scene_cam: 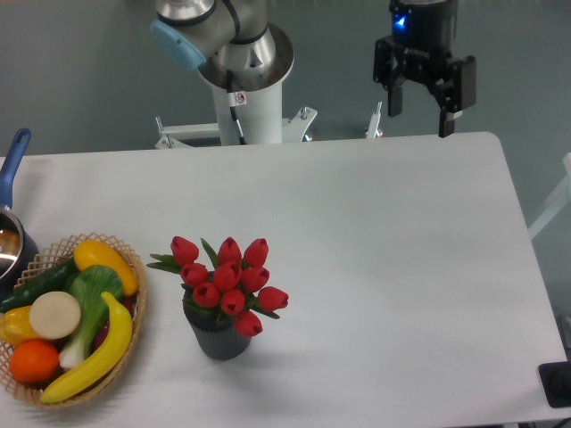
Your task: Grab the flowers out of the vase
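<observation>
Pincer (pixel 419 111) hangs above the far right edge of the worktop (pixel 384 250), jaws spread apart and holding nothing. The flowers (pixel 225 275) stand in the vase (pixel 217 339) near the front of the worktop, left of centre, just beside the wicker basket (pixel 134 303). From the pincer, the bunch lies well apart, toward the camera and to the camera's left. Buds point upward with a slight lean, so the stem axis appears near vertical; a descent from above, jaws straddling the bunch, seems the required approach.
</observation>
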Tool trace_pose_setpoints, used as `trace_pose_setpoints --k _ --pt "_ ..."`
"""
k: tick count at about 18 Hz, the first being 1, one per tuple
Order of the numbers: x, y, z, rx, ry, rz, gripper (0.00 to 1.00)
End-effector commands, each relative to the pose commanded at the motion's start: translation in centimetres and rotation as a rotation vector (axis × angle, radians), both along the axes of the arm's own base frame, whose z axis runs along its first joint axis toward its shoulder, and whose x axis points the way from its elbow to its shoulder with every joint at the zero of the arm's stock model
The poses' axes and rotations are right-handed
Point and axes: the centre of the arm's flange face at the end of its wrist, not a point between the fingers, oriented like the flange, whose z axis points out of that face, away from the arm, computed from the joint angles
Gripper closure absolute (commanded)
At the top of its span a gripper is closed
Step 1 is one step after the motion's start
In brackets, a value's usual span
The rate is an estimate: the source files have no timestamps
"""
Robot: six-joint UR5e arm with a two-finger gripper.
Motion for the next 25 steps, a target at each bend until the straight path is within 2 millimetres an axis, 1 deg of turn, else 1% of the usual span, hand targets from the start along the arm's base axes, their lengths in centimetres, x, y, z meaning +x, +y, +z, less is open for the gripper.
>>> trace_pose_setpoints --k 3,7,10,12,13,16,17,20,23,25 --pt "-0.4 0.4 -0.6 -0.003 -0.001 -0.004 0.00" --pt "-0.2 0.8 -1.1 0.015 -0.020 -0.003 0.00" --pt "0.2 1.1 -2.2 0.085 -0.085 0.037 0.00" --pt "0.2 1.4 -2.1 0.132 -0.095 0.064 0.00" --pt "0.5 1.5 -2.4 0.144 -0.112 0.084 0.00" --pt "1.1 1.8 -4.4 0.175 -0.162 0.126 0.00" --pt "1.1 1.9 -4.6 0.188 -0.161 0.137 0.00" --pt "1.2 2.1 -4.8 0.218 -0.179 0.153 0.00" --pt "1.6 2.9 -5.1 0.306 -0.270 0.200 0.00" --pt "1.9 3.2 -5.8 0.340 -0.307 0.189 0.00"
